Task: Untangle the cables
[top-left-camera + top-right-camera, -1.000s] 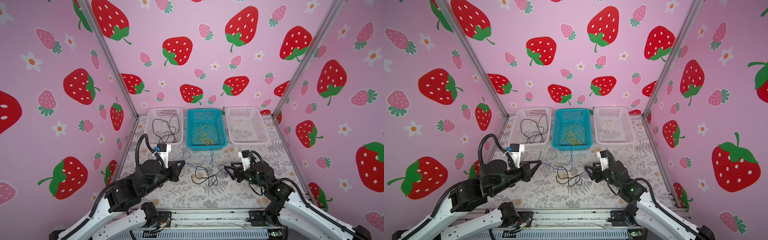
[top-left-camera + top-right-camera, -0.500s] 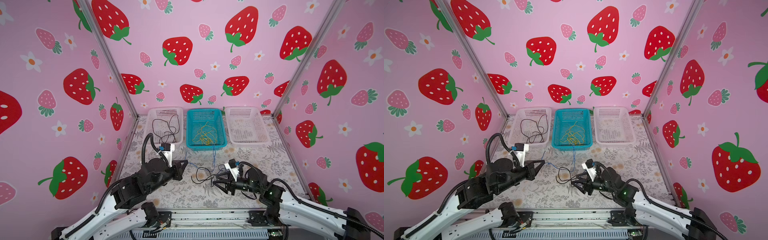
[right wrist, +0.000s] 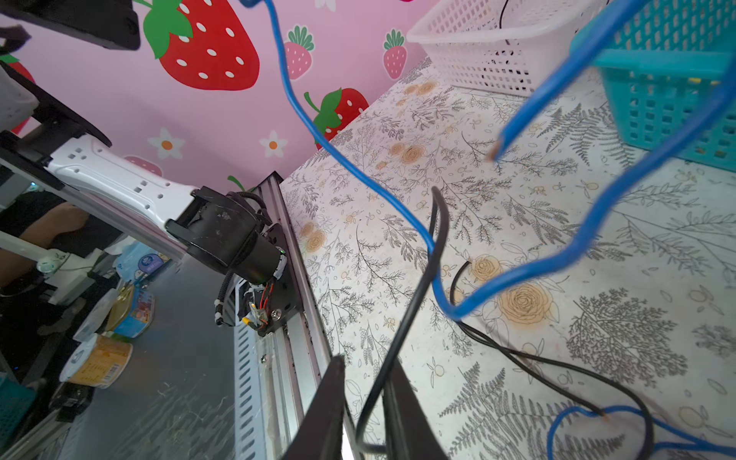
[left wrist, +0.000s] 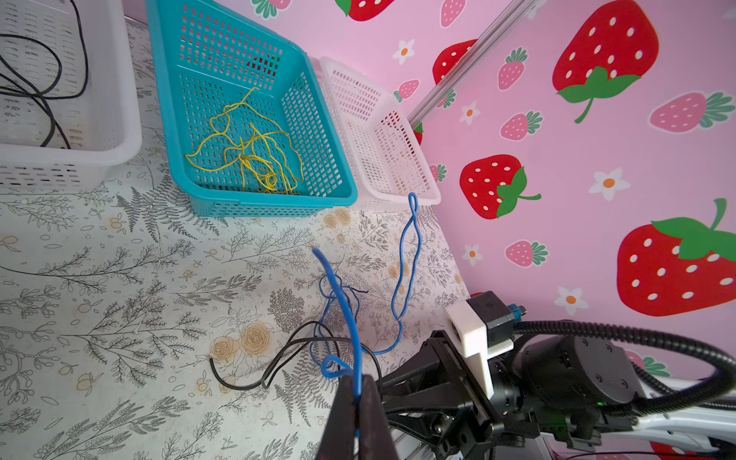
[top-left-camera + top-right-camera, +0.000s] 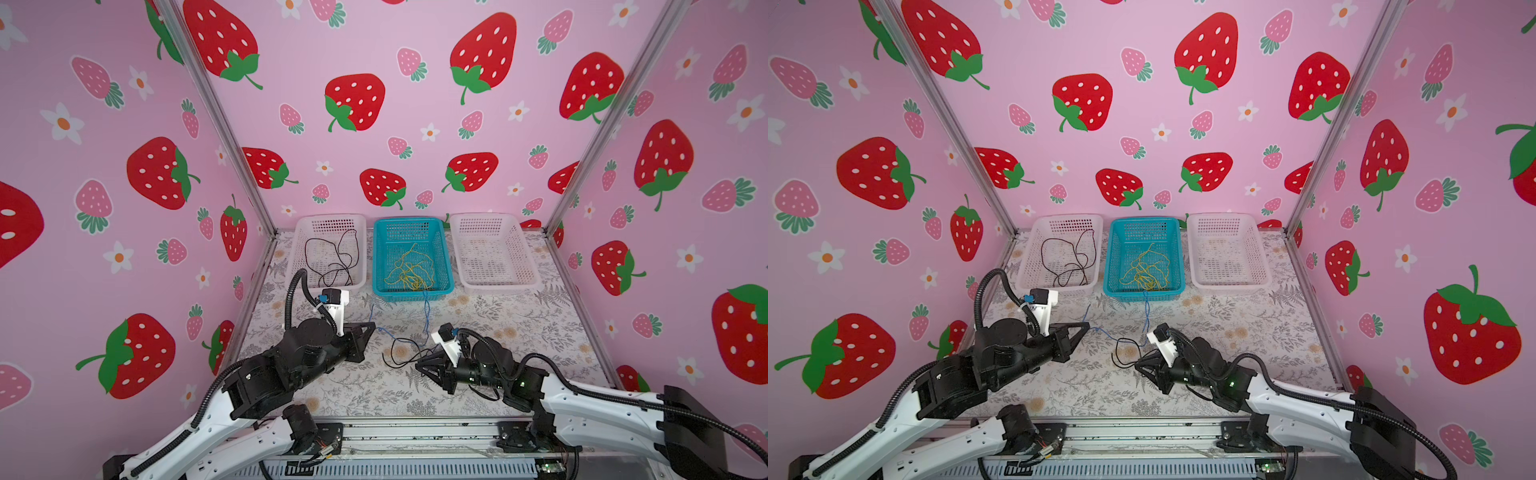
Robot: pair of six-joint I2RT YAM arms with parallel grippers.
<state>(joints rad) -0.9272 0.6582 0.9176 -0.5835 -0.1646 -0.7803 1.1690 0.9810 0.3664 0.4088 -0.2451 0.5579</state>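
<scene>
On the floral table a blue cable (image 5: 426, 307) (image 5: 1146, 307) and a black cable (image 5: 399, 353) (image 5: 1121, 353) lie tangled together. My left gripper (image 5: 374, 326) (image 4: 358, 386) is shut on the blue cable (image 4: 346, 298), holding one strand well above the table. My right gripper (image 5: 417, 368) (image 3: 366, 360) sits low at the tangle's near side. Its jaws stand a narrow gap apart, and a loop of the black cable (image 3: 418, 286) runs between them against one finger. The blue cable (image 3: 358, 175) hangs across the right wrist view.
Three baskets stand along the back. The left white basket (image 5: 291, 266) holds a loose black cable (image 5: 332, 257). The blue basket (image 5: 376, 266) holds a yellow cable (image 5: 409, 270). Nothing shows inside the right white basket (image 5: 528, 266). Pink walls close in both sides.
My right gripper has moved left and down to the black cable, and its jaws have narrowed around it. My left gripper has shifted slightly toward the middle, still holding the blue cable.
</scene>
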